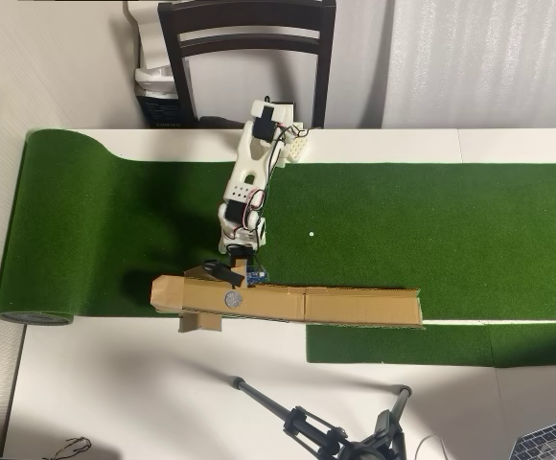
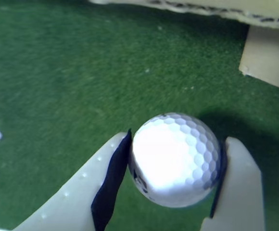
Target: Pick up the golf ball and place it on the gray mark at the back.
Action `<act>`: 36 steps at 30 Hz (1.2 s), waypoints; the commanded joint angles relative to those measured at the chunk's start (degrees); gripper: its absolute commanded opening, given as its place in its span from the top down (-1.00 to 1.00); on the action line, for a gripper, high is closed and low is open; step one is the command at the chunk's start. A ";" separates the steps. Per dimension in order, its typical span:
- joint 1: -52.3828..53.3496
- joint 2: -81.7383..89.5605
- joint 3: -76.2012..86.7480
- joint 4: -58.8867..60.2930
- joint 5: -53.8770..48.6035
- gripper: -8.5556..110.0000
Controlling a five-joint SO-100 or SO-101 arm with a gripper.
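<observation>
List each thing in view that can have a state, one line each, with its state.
golf ball: clamped between the gripper's two fingers, above the green turf.
gripper: shut on the golf ball, a pad pressed to each side.
gray mark: bare, nothing on it, on the cardboard strip.
chair: upright at the table's far edge.
tripod: standing on the white table.
</observation>
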 commanded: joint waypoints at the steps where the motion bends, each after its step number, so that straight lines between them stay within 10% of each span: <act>1: -0.26 12.04 -11.60 2.72 0.18 0.60; 36: -0.79 8.96 -13.10 -19.86 0.88 0.60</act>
